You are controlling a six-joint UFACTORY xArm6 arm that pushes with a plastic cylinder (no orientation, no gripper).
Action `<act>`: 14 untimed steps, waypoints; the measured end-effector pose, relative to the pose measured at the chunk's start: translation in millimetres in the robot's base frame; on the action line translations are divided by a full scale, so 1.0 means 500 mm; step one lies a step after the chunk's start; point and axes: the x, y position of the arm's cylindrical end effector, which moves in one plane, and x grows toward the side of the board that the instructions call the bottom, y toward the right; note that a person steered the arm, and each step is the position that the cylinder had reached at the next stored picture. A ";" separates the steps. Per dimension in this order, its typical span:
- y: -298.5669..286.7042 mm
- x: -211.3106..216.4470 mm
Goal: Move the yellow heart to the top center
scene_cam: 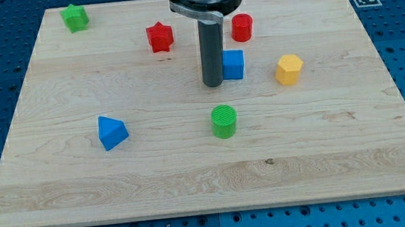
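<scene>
Here, my tip, a bare rod holding nothing, touches the blue cube's left side; no yellow heart shows, only a yellow hexagon rightward, so approaching from below suits pushing upward.

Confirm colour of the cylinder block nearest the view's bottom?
Green: the green cylinder, ridged on top, shows clearly in the camera view, below my tip.
</scene>
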 end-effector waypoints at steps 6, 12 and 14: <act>0.057 -0.078; 0.000 -0.246; -0.050 -0.267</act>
